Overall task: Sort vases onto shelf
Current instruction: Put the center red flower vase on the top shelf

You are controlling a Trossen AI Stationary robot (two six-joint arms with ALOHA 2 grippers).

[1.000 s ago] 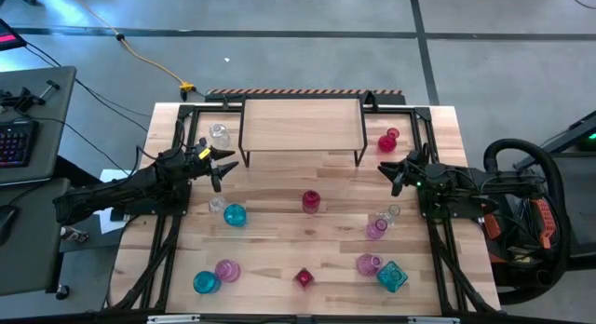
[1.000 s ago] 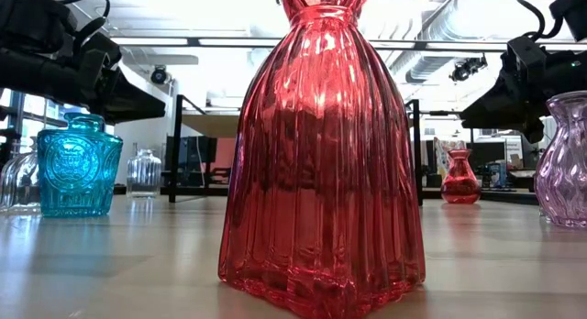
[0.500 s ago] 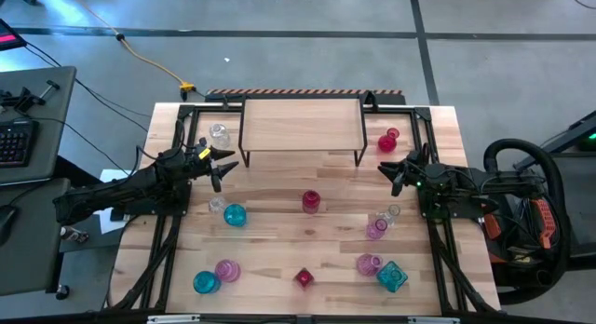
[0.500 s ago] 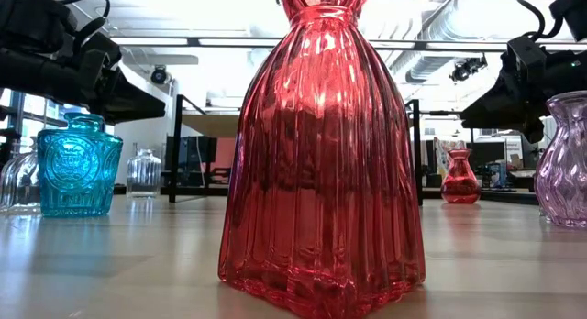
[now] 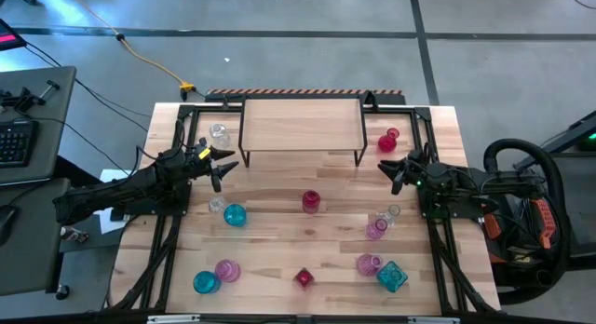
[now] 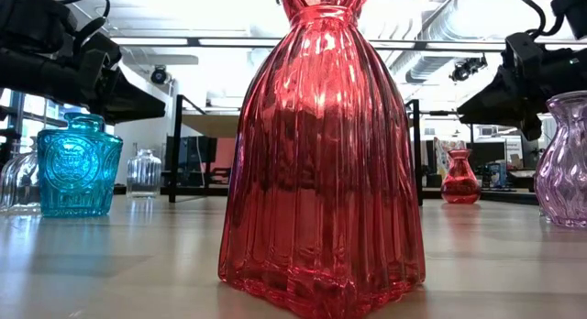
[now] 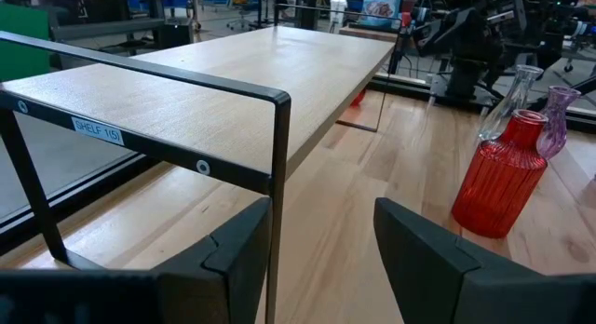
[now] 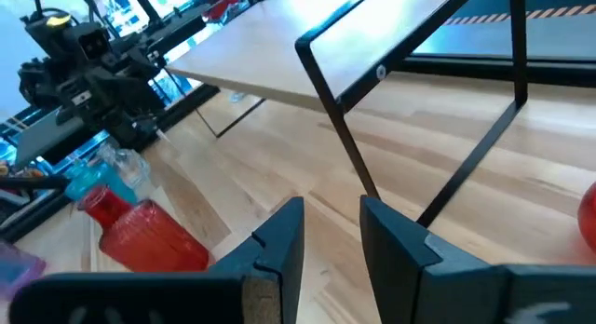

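Note:
The shelf [image 5: 303,127], a light wood top on thin black legs, stands at the table's far middle with nothing on it. Several glass vases stand upright on their bases across the table: a clear one [image 5: 219,134] and a red one [image 5: 388,140] beside the shelf, a red one [image 5: 311,201] in the middle, teal [image 5: 235,214] and pink [image 5: 376,228] ones nearer. My left gripper [image 5: 222,166] hovers open by the shelf's left front leg [image 7: 277,203]. My right gripper [image 5: 391,170] hovers open near the right front leg [image 8: 349,156]. Neither holds anything.
Near the front edge stand a teal vase [image 5: 206,282], a pink one [image 5: 227,269], a red faceted one [image 5: 304,277], a pink one [image 5: 369,263] and a square teal one [image 5: 392,276]. Black frame rails [image 5: 168,240] run along both table sides. Bare wood lies in front of the shelf.

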